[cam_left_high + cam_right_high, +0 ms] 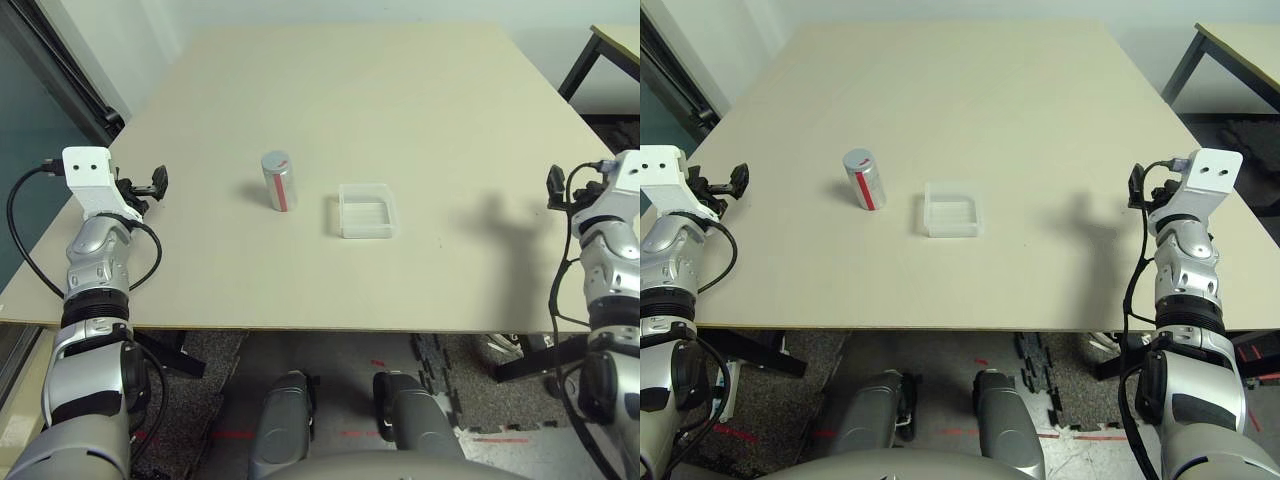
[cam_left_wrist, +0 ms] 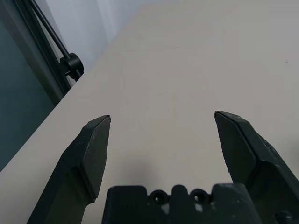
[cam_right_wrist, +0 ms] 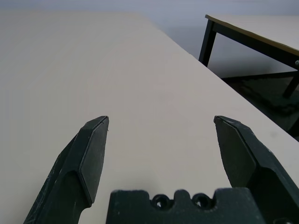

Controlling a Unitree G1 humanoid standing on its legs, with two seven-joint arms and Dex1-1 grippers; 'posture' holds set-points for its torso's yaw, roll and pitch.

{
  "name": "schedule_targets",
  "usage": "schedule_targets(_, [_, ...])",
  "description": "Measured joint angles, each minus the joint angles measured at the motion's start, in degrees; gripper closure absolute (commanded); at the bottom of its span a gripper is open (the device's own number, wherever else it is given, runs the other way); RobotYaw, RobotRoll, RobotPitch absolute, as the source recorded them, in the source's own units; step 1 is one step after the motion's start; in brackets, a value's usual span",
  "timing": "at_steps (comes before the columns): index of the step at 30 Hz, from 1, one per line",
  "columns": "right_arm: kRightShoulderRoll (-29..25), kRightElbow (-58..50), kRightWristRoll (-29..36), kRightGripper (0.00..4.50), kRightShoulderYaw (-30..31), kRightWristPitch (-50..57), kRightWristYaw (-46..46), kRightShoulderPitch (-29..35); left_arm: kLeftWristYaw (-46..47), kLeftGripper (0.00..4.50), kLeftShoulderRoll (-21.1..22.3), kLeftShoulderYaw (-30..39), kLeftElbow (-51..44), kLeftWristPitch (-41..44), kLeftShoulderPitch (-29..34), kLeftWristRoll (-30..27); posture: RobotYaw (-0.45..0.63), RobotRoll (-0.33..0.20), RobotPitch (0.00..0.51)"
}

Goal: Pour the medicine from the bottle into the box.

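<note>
The task has not really started: no pouring step is in hand, and both arms wait at the sides of the table (image 1: 420, 80). The left gripper (image 2: 161, 121) is released, its two black fingers wide apart with only bare table between them. The right gripper (image 3: 161, 123) is released in the same way and grasps nothing.

The bottle (image 1: 279, 181) stands upright a little left of the middle of the head view, with its cap on. It is a small silver-grey cylinder with a red stripe down its side. The box (image 1: 367, 211), a shallow clear tray, lies just to the right of the bottle, near it but apart. It looks empty. The medicine I cannot see; I suppose it is inside the bottle.

I judge that the next move calls for one gripper to reach inward to the bottle and close around its body. The cap probably must come off before pouring, so the other gripper may be needed.
</note>
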Motion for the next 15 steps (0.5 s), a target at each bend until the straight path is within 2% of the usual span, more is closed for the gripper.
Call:
schedule_targets(10, [-0.4,-0.8,0.1,0.00,-0.9,0.0,0.8,0.1,-0.8,0.04,-0.8,-0.7,0.8,0.2,0.0,0.0,0.04,0.000,0.121])
schedule_targets(15, [-3.5,-5.8,1.9,0.00,-0.5,6.4,6.7,-0.5,-4.9,0.04,-0.4,0.0,1.4,2.8,-3.4,-2.1,0.06,0.000,0.107])
